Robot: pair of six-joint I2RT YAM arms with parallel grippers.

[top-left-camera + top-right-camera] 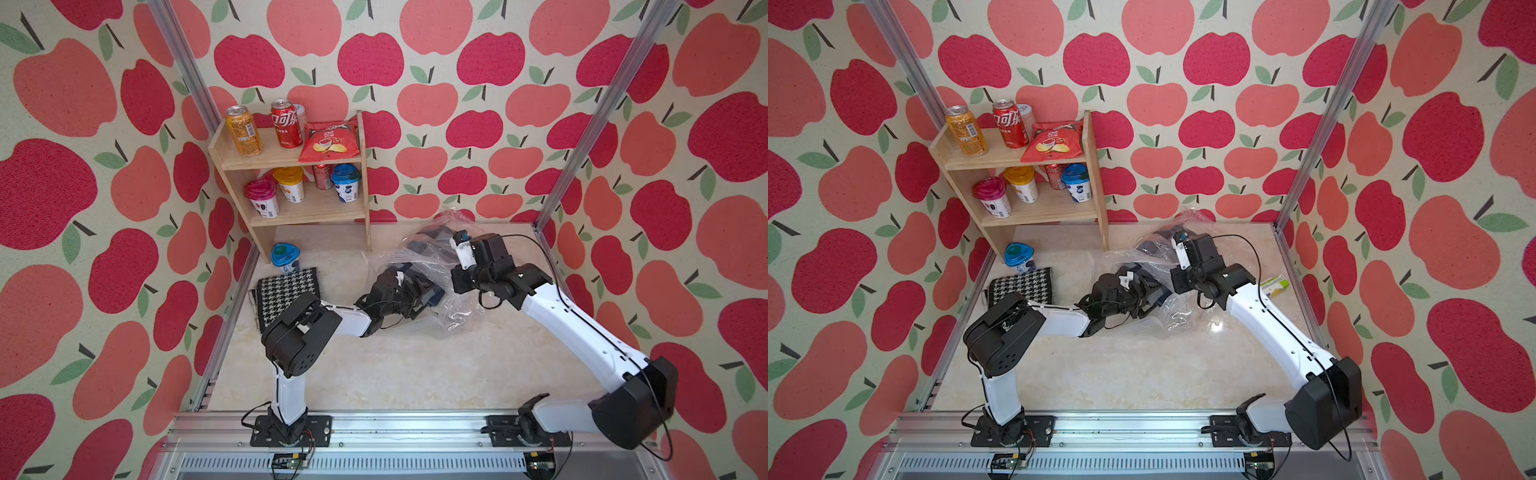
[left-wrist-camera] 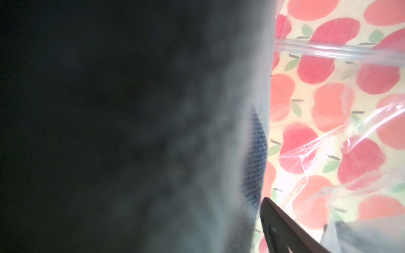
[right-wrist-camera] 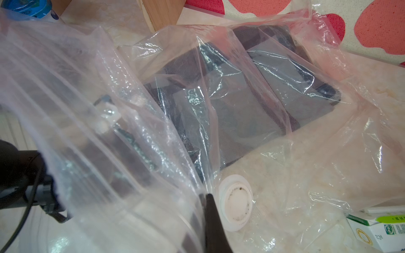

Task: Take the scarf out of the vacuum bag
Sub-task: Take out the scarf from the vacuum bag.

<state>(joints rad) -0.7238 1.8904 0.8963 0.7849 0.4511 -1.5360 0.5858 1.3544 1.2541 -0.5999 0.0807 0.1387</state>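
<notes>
Table: the pale table [image 1: 395, 374] is closest to us, and the task's things lie further in.
Bag mouth: the vacuum bag [image 1: 457, 316] lies crumpled in the middle, with its open end around the left arm.
Left gripper: the left gripper [image 1: 417, 286] is pushed into the bag, right up against the scarf. We cannot tell if it is open or pinching. The wrist view shows only one finger [image 2: 285, 230] and blurry cloth.
Scarf: the dark blue-grey scarf [image 3: 241, 114] is folded up inside the bag. It runs from the left gripper back to the far end.
Right gripper: the right gripper [image 3: 209, 198] is closed tight on a fold of the bag's top skin, just beside the round white valve cap [image 3: 235, 207]. It holds that skin up off the scarf.
Side things: a black-and-white check cloth [image 1: 289, 295], a blue-lidded cup [image 1: 285, 255] and a small green-and-white box [image 1: 1274, 286] sit off to the sides, apart from the bag.
Far end: a wooden shelf [image 1: 365, 166] with cans, cups and a chip bag stands by the back wall.
Step now: we think we are reaching in for the scarf. It is not out yet.
Next move: we think the left gripper needs a firm pinch on cloth only, with no plastic caught in it. Then it should pull back through the open end while the right gripper holds the bag so it does not slide along too.
</notes>
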